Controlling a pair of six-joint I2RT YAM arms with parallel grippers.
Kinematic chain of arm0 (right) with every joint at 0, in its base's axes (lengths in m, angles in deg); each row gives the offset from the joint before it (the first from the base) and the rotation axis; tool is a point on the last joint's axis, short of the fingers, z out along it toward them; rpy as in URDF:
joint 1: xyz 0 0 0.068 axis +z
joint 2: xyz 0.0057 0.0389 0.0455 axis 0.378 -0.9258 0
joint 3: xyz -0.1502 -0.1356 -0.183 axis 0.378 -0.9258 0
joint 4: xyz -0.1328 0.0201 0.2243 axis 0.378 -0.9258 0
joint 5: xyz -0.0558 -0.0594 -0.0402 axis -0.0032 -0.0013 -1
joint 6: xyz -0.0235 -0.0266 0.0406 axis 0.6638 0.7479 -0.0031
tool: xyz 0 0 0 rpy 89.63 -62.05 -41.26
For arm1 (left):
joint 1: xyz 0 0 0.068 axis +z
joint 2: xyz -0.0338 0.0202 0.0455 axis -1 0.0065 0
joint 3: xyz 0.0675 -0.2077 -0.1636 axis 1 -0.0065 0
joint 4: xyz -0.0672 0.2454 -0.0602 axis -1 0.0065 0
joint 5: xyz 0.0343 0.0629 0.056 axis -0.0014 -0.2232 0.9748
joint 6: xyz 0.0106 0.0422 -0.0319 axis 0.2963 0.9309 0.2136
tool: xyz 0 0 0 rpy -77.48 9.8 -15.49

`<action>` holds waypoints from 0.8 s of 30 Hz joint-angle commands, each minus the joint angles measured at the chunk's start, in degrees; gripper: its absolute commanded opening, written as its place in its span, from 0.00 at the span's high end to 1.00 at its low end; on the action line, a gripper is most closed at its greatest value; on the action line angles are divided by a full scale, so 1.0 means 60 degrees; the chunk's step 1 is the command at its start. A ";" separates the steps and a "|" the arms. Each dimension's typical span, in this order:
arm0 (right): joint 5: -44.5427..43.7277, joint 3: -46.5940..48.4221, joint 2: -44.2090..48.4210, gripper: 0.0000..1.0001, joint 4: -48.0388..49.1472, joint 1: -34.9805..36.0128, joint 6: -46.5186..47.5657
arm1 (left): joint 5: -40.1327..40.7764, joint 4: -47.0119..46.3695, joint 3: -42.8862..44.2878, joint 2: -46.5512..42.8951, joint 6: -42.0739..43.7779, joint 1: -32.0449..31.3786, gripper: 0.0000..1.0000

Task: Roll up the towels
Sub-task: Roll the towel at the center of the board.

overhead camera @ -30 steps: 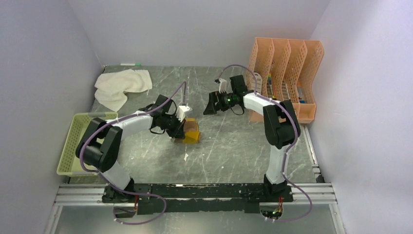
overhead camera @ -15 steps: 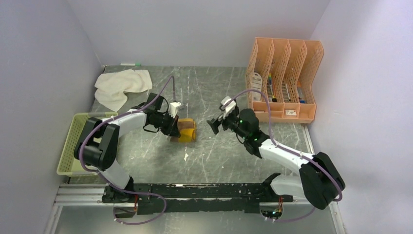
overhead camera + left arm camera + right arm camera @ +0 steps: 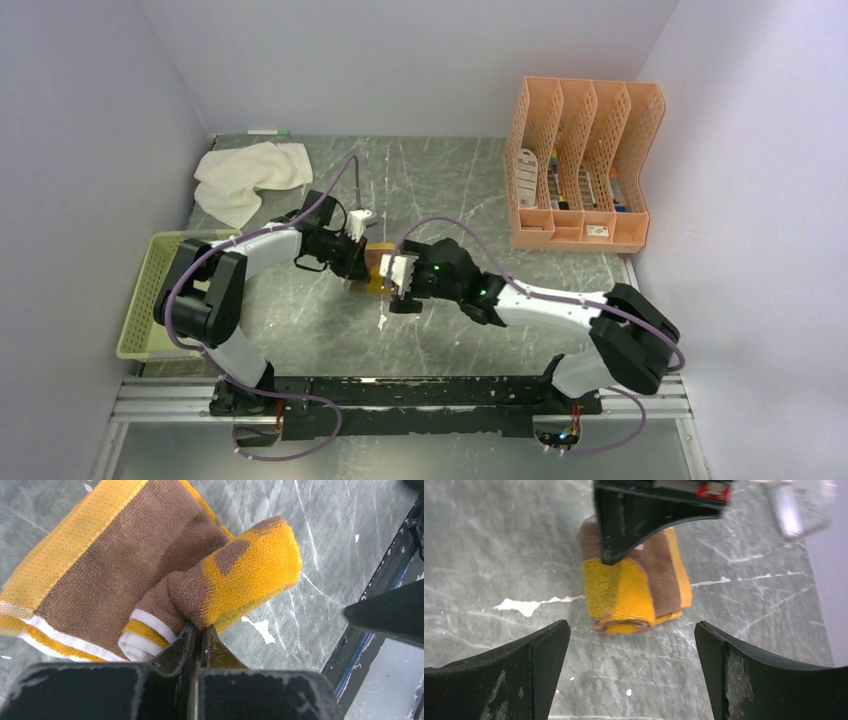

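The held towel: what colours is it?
Towel: brown, mustard-yellow edging, thin white stripes; left wrist view.

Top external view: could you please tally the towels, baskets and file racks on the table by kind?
Towels: 2, the cream-white towel and the brown and yellow towel
Baskets: 1, the green mesh basket
File racks: 1, the orange file rack
Total: 4
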 commanded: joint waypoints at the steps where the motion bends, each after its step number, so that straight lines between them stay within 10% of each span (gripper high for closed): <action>1: -0.0013 0.0730 -0.1014 0.02 -0.1311 0.0428 0.1634 | 0.0016 0.0549 0.0212 0.0216 -0.0087 0.0081 0.93; 24: -0.3053 0.1985 -0.4539 0.35 -0.0143 0.1263 0.2570 | -0.0171 0.0781 0.0163 0.0143 -0.0059 0.0158 0.93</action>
